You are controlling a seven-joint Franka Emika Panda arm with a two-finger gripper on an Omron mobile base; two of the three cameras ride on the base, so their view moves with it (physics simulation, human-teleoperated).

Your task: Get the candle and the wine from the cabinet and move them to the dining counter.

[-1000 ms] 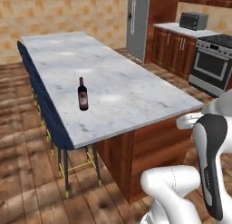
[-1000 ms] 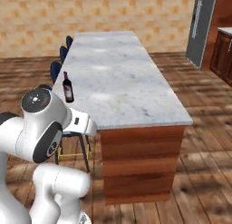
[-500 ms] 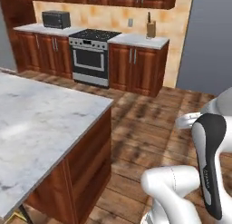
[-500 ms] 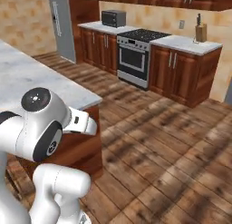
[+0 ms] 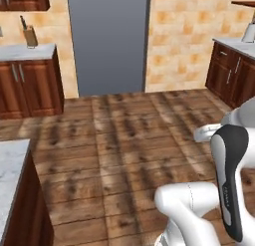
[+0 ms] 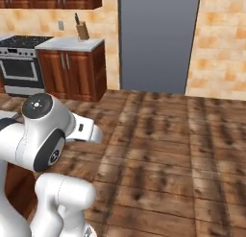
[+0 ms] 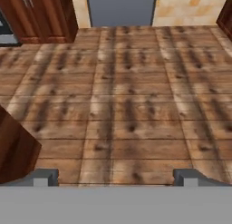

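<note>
The jaws (image 7: 116,175) stood spread wide and empty over bare wooden floor (image 7: 127,105), consistent with transit. Only a corner of the dining counter's tabletop (image 5: 9,163) was visible (lower left); candle and wine positions could not be determined.

Wooden plank floor (image 5: 124,140), reddish-brown with darker knots, spans the open middle of the kitchen up to a tall grey panel (image 5: 108,41). Dining counter (image 5: 9,165): a corner of its white-grey marble top on a reddish-brown wood base, at the lower left of the left base view. Marble worktop (image 6: 72,43) on door-fronted base cabinets, beside a stove (image 6: 19,63); a knife block (image 6: 82,31) stands upright on it, near the wall.
</note>
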